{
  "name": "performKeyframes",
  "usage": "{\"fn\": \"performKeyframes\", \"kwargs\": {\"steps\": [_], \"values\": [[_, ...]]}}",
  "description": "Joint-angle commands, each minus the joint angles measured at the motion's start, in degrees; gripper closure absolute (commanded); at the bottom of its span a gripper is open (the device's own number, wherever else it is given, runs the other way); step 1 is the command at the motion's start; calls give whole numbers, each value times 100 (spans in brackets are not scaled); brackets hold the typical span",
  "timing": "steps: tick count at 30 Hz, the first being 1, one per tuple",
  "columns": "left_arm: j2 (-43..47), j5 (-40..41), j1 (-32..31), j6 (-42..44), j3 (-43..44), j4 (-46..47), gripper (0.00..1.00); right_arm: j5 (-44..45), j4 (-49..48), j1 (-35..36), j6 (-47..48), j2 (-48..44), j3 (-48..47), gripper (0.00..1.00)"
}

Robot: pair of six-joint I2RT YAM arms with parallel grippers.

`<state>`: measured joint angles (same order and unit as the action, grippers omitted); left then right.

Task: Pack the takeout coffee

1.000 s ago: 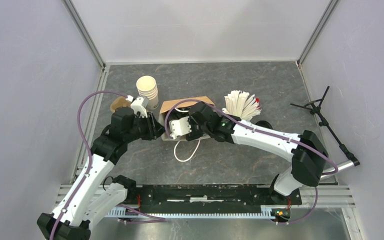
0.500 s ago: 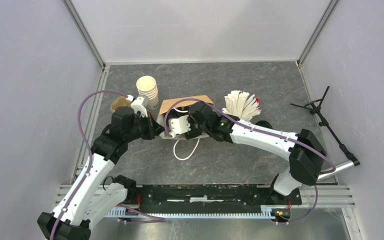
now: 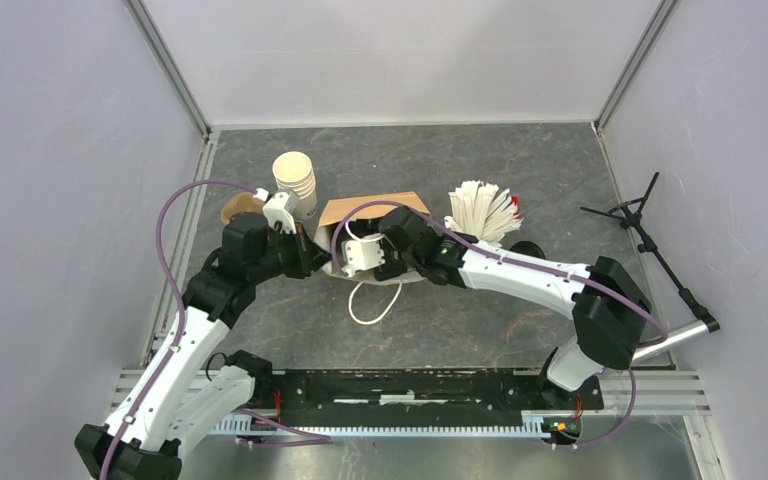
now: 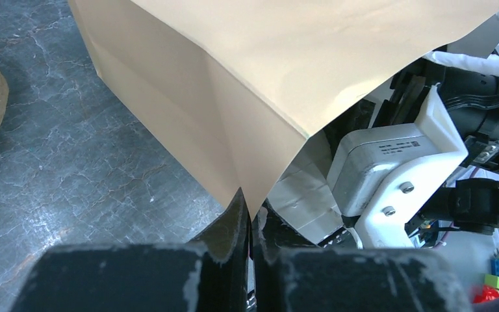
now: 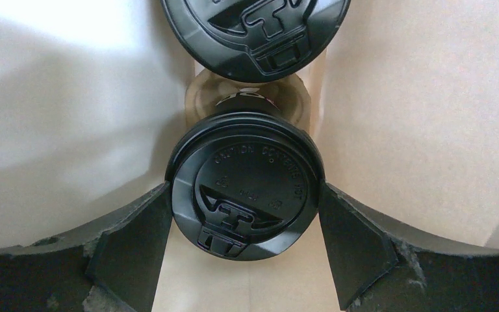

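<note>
Brown paper bag (image 4: 234, 78) is held open by the left claw (image 4: 250, 214), pinched tight on its left edge, so that a black-lidded cup (image 5: 243, 182), clamped between the wide-set fingers of the right claw (image 5: 243, 195), can be set inside beside the other cup (image 5: 256, 26).

A robotics lab cell: 2 robot arms (image 3: 530, 275) mounted on an aluminium rail (image 3: 685, 385), a grey stone-look table (image 3: 520, 170), plain white walls (image 3: 400, 60) around.
</note>
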<state>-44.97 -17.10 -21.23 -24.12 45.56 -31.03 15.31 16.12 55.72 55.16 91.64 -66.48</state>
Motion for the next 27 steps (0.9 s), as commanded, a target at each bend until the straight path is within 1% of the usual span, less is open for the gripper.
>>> {"fn": "performKeyframes", "kwargs": {"steps": [1,15,23,27], "values": [[-1,-302,0,-172,90,413,92,2,-284,-43,-38,36,67,15],[-6,-426,-9,-163,40,407,92,5,-736,-148,-109,226,213,15],[-73,-443,-53,-119,54,411,92,-4,-827,-203,-172,330,322,15],[-91,-423,-50,-128,58,403,86,-48,-847,-237,-194,366,362,14]]}}
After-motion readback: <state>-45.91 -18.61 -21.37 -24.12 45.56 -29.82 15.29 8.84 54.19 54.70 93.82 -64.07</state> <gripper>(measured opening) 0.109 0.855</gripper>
